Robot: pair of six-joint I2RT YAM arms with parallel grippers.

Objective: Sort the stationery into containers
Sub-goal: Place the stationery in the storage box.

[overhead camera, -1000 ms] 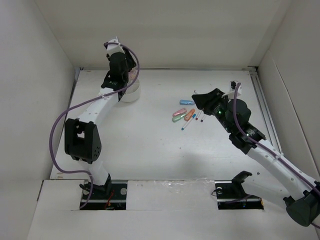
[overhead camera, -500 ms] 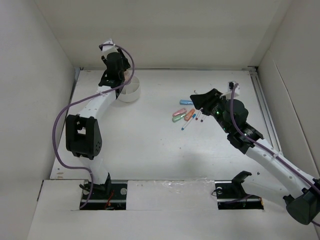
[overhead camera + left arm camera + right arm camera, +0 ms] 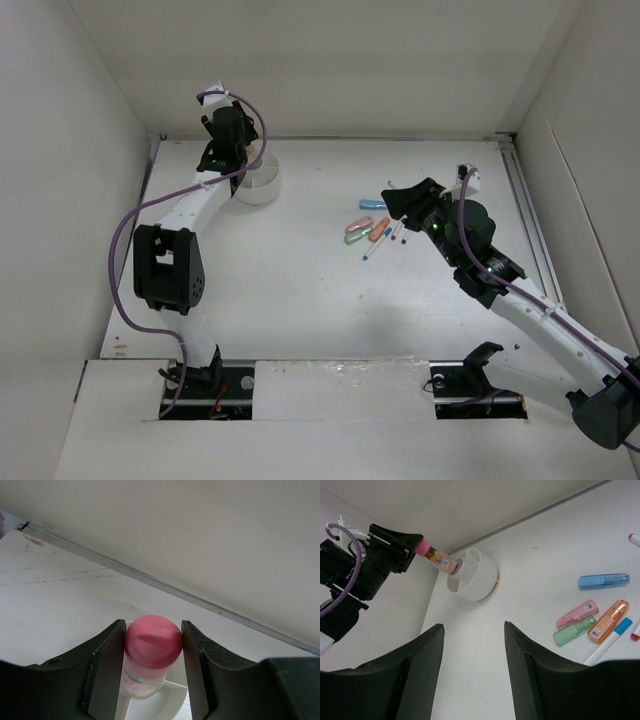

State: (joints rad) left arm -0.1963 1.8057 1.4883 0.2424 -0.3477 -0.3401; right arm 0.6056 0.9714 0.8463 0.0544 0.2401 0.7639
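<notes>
Since a second ago the left gripper (image 3: 232, 155) has drawn back from over the bowl (image 3: 262, 186) toward 9 o'clock, so more of the white rim shows in the top view. The right gripper (image 3: 394, 198) has barely shifted.

The left jaws are clamped on a stick (image 3: 152, 641), one finger pressed to each side of its pink cap. From the right wrist view the stick hangs tilted. Its cap points up toward 10 o'clock and its patterned lower end is down at the bowl's rim on the 9 o'clock side. Whether it touches the rim cannot be told. Dividers split the bowl into compartments.

On the table (image 3: 280, 290) the bowl sits at about 10 o'clock. The loose stationery lies well apart from it, near 2 o'clock. The right gripper hovers just beside that group with its fingers spread apart.

Below it lie:
- a blue piece (image 3: 603, 580)
- a pink piece (image 3: 577, 614)
- a green piece (image 3: 574, 631), just beside the pink at its 6 o'clock
- an orange piece (image 3: 608, 621)
- a blue-capped pen (image 3: 612, 636), just beside the orange
</notes>
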